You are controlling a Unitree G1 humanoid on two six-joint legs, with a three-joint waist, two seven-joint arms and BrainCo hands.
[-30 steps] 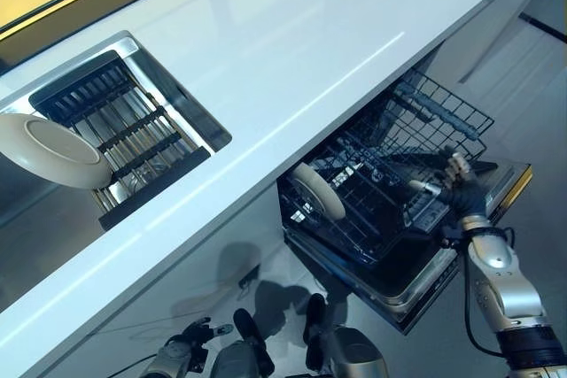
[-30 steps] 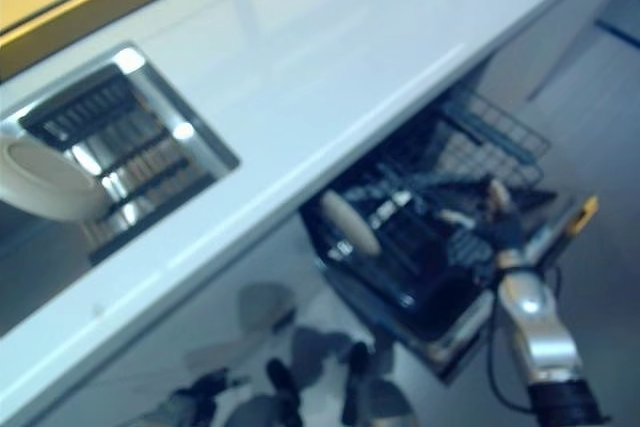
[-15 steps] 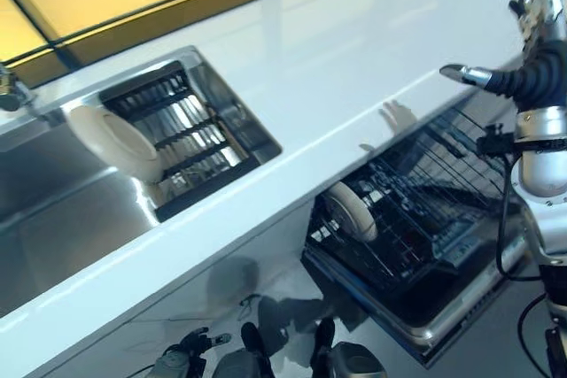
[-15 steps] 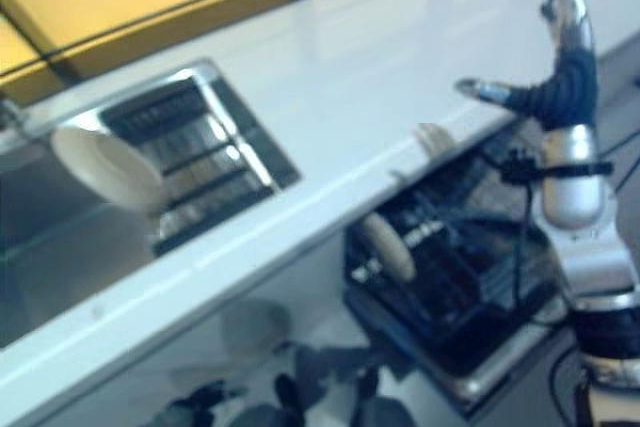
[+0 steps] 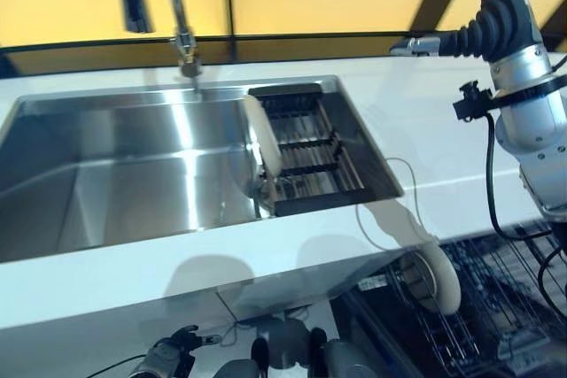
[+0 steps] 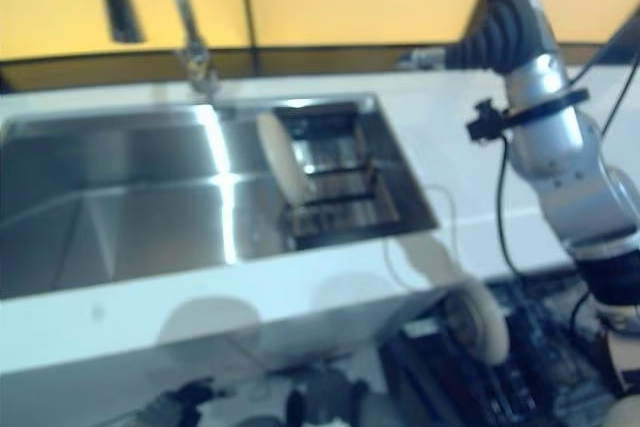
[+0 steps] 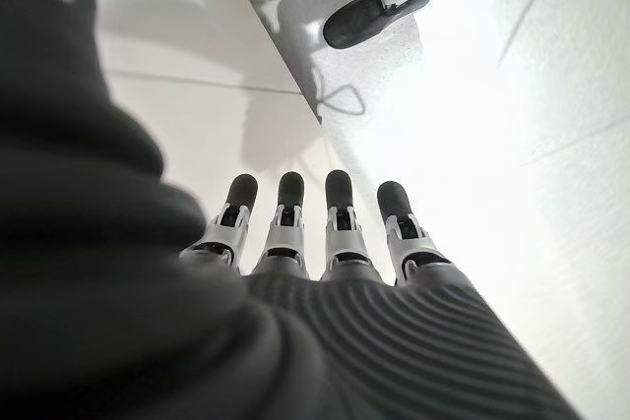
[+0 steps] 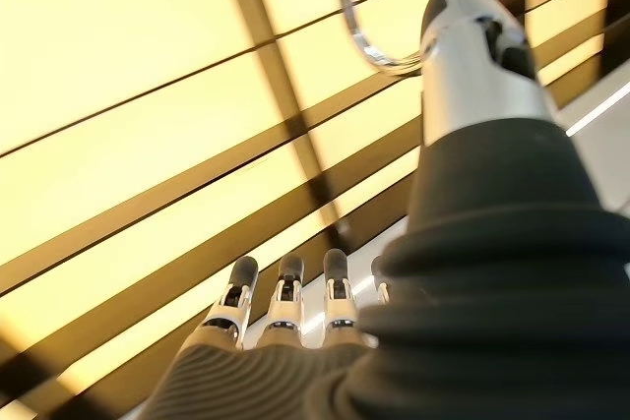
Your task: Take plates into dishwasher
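The left hand (image 5: 168, 358) hangs low below the worktop's front edge, fingers (image 7: 340, 213) straight and empty. In the steel sink (image 5: 115, 183) a cream plate (image 5: 264, 143) stands on edge against the black drain rack (image 5: 310, 143). Under the worktop (image 5: 425, 143), a second plate (image 5: 438, 276) stands in the dishwasher rack (image 5: 483, 316). The right hand (image 5: 483, 28) is raised above the worktop's far edge, fingers (image 8: 285, 307) extended, holding nothing.

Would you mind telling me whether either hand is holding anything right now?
Nothing is held. The right hand is raised, fingers straight; the left hand hangs low, fingers straight.
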